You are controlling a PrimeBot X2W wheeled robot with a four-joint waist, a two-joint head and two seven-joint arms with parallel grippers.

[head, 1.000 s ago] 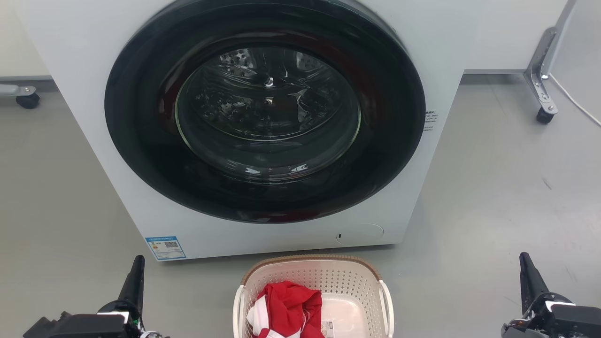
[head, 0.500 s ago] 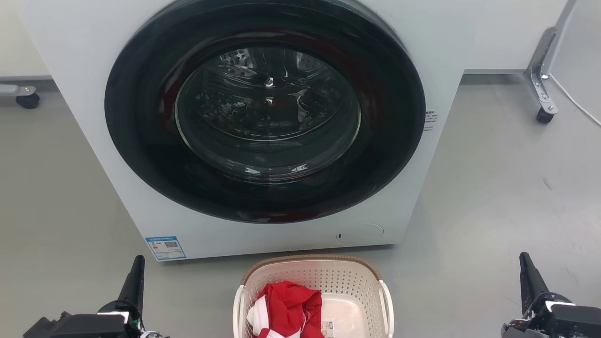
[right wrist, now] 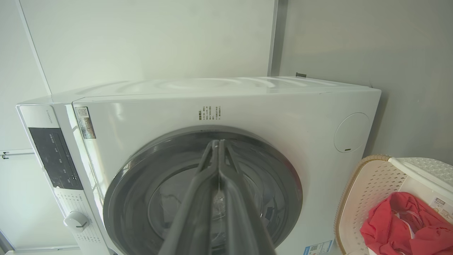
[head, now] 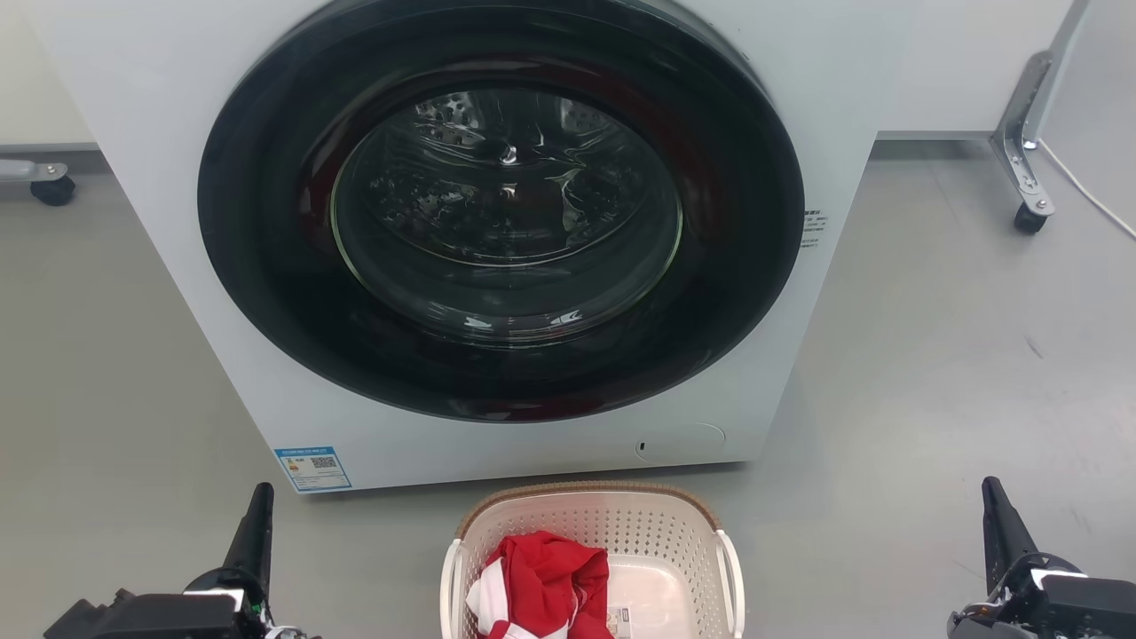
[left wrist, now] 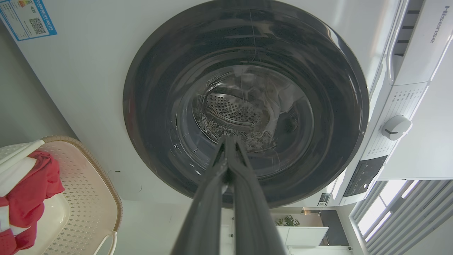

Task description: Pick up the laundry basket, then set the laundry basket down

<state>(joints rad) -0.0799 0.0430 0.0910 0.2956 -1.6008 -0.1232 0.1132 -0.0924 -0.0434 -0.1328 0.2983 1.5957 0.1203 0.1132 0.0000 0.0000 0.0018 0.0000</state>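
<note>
The laundry basket (head: 657, 532), cream-white and perforated with a brown woven-look rim, stands on the floor at the bottom centre of the head view, just in front of the washer. It shows again at the left edge of the left wrist view (left wrist: 88, 198) and the right edge of the right wrist view (right wrist: 368, 191). A red and white garment (head: 541, 586) lies inside it. My left gripper (head: 260, 497) is off to the basket's left, fingers together and holding nothing (left wrist: 228, 140). My right gripper (head: 992, 493) is far to its right, also shut and empty (right wrist: 216, 143).
A white front-loading washer (head: 266, 382) with a closed dark round door (head: 501, 204) rises right behind the basket. A caster leg (head: 1028, 191) stands at the back right, another caster (head: 51, 188) at the back left. Bare grey floor lies on both sides.
</note>
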